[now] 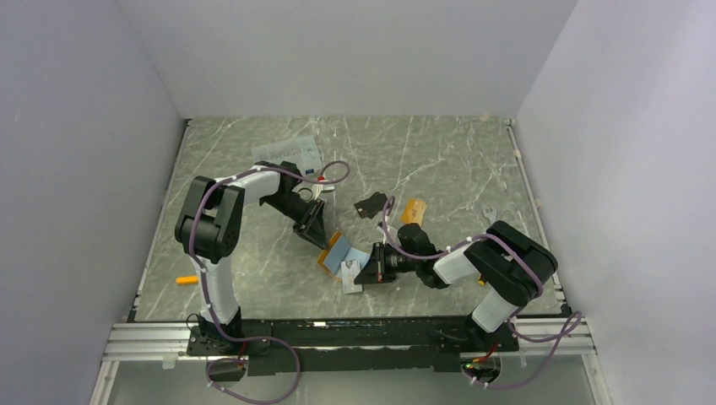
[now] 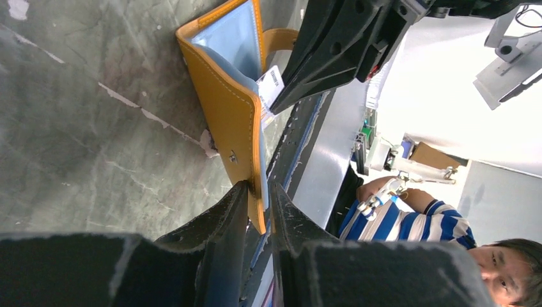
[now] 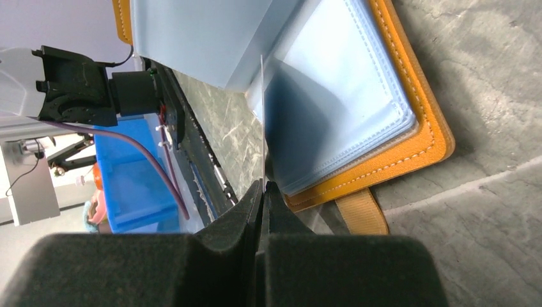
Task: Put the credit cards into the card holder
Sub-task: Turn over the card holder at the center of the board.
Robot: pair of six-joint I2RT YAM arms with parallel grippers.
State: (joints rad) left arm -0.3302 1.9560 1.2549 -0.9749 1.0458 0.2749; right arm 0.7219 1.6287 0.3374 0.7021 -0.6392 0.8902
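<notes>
The card holder [image 1: 333, 250] is an orange wallet lying open, pale blue sleeves up, between the arms. My left gripper [image 1: 315, 226] is part open on its raised cover; in the left wrist view the fingertips [image 2: 259, 190] pinch the orange cover's edge [image 2: 227, 102]. My right gripper [image 1: 369, 267] is shut on a thin whitish credit card [image 1: 349, 275], seen edge-on in the right wrist view [image 3: 263, 121], with its far edge at the sleeves [image 3: 339, 109]. The jaws [image 3: 263, 187] are nearly closed on it. A black card [image 1: 371, 205] and an orange-tan card [image 1: 412, 211] lie on the table beyond.
A clear plastic box [image 1: 295, 153] stands at the back left behind the left arm. A small orange object [image 1: 186, 279] lies at the near left. The wallet's snap tab [image 3: 361, 211] sticks out on the table. White walls enclose the marble table [image 1: 439, 160].
</notes>
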